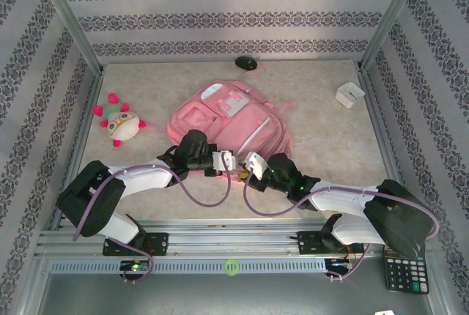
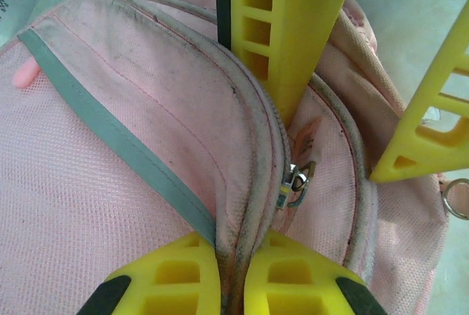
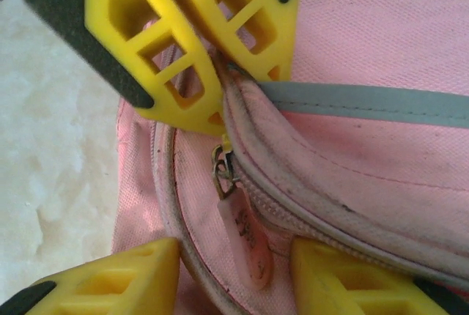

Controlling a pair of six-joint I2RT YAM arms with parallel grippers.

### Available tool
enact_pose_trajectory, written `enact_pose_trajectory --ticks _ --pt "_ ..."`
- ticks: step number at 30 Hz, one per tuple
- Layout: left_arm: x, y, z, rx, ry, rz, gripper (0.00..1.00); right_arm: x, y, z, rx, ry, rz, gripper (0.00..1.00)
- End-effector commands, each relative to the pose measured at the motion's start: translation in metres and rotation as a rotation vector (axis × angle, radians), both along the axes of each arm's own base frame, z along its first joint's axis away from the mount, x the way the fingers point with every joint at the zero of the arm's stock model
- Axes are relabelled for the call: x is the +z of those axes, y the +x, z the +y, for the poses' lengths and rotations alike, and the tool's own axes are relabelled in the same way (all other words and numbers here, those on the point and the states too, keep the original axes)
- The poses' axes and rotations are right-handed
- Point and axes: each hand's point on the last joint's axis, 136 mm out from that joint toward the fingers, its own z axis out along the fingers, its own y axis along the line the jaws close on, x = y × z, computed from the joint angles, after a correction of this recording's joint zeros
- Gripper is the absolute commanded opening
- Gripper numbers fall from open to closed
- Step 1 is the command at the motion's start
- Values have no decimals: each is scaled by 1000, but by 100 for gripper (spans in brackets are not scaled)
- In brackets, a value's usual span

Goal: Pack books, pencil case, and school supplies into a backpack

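Backpack (image 1: 245,124) work is at the zip stage. The pink bag lies flat in the middle of the table (image 1: 330,161), with both arms meeting at its near edge. The left gripper (image 2: 233,256) is clamped on the raised seam of fabric beside the zip. The right gripper (image 3: 234,256) has its jaws apart, one on each side of the pink zip pull (image 3: 245,238), and is not yet pinching it.

Along the stretch that shows, the zip teeth look closed. My reading is that one arm steadies the bag so the other can draw the pull. I cannot tell whether that would open the backpack for loading or finish closing it. Nor can I tell whether anything is already inside.

The overhead view gives the layout. A plush toy (image 1: 121,123) sits to the left, a white box (image 1: 349,94) at the far right and a calculator (image 1: 405,267) at the near right, all well apart from the bag. The wrist views add the detail. The left one shows the metal slider (image 2: 295,182) just beyond the pinched seam, and the right one shows the pull hanging free.
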Motion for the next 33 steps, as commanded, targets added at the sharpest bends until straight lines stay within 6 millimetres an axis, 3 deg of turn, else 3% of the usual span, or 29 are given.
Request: enact_pose_trajectory --ticks 1,17,21,25,33 --pt "20 -14 -10 -59 -86 33 0 44 11 25 4 174 -18 45" --pt "26 -14 -11 -64 -99 29 0 51 23 19 -133 353 217 48" --pt "30 -14 -12 -64 -109 24 0 49 33 17 -191 296 178 39" --pt "31 -12 -10 -52 -105 18 0 42 44 2 -286 229 131 18" --pt "29 -4 -4 1 -96 23 0 39 31 -6 -224 145 104 3"
